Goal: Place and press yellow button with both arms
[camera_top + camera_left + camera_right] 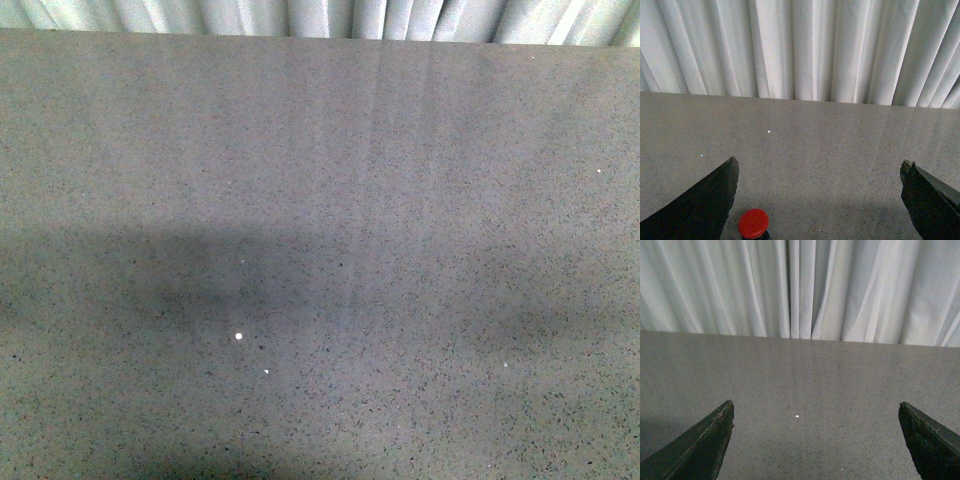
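The yellow button is not in any view. In the left wrist view a small push button with a round red cap (753, 223) and a black neck stands on the grey table, close beside one finger (710, 200) of my left gripper (818, 161). That gripper is open and empty, with its jaws wide apart. My right gripper (816, 403) is also open and empty above bare tabletop. Neither arm shows in the front view.
The grey speckled table (320, 250) runs to a far edge, with a white pleated curtain (330, 15) behind it. The curtain also shows in the left wrist view (805, 50) and the right wrist view (800, 287). Small white specks (239, 336) lie on the table.
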{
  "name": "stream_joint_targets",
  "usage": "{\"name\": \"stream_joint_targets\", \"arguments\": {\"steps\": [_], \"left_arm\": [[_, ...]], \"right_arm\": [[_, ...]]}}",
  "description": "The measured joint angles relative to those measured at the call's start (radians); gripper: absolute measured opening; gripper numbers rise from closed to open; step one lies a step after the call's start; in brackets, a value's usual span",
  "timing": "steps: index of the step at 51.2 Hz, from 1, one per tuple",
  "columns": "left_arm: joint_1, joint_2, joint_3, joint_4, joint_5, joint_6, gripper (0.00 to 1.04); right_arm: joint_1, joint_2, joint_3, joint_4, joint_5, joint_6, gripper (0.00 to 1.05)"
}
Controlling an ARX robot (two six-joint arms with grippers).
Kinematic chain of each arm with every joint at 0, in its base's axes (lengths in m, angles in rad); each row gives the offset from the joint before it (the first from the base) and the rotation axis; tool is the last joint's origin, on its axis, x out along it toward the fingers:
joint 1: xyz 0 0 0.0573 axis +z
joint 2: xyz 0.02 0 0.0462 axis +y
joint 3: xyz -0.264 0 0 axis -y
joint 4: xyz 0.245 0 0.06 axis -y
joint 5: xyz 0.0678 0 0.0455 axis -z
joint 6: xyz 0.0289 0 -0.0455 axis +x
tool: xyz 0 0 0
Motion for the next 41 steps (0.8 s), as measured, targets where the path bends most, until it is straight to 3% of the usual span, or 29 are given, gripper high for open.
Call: {"name": "stream_joint_targets", "arguments": {"steps": [29,36,41], "left_arm": [[0.0,0.0,0.0,0.0,0.0,0.0,0.96],[0.063,0.232,0.133,-0.248,0.251,-0.044,0.96],[0.091,0.435,0.177,-0.177,0.275,-0.045,0.96]], "right_arm": [[0.0,0.0,0.0,0.0,0.0,0.0,0.96],[0.0,0.0,0.0,0.0,-0.001,0.0,0.96],[0.0,0.0,0.0,0.0,-0.001,0.0,0.96]]}}
